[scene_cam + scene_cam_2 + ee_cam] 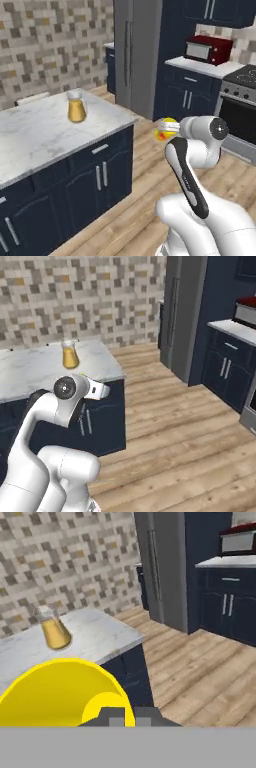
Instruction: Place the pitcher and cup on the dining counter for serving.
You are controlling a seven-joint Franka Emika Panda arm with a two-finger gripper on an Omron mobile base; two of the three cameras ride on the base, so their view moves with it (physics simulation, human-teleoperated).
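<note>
1. In the left base view, the pitcher (76, 106) is seen standing upright on the white marble top of the dining counter (35, 132), near its far right corner. The cup (166, 129) is held up in the air by the gripper (172, 131), out past the right end of the counter and above the wooden floor (145, 165). The cup is tipped on its side. A red microwave (208, 49) is seen on the far worktop, and a dark oven (240, 107) is seen at the right.

2. In the right base view, the pitcher (69, 354) is seen on the dining counter (30, 371), close to the tiled wall (75, 296). A small bit of yellow from the cup (81, 375) is seen just above the hand. The rest is hidden by the arm.

3. In the hand view, the open yellow mouth of the cup (55, 697) is seen very close, at the bottom left. The jaws are closed tight on the cup's rim. The pitcher (52, 629) is seen beyond it on the dining counter (100, 637), well apart from the cup.
</note>
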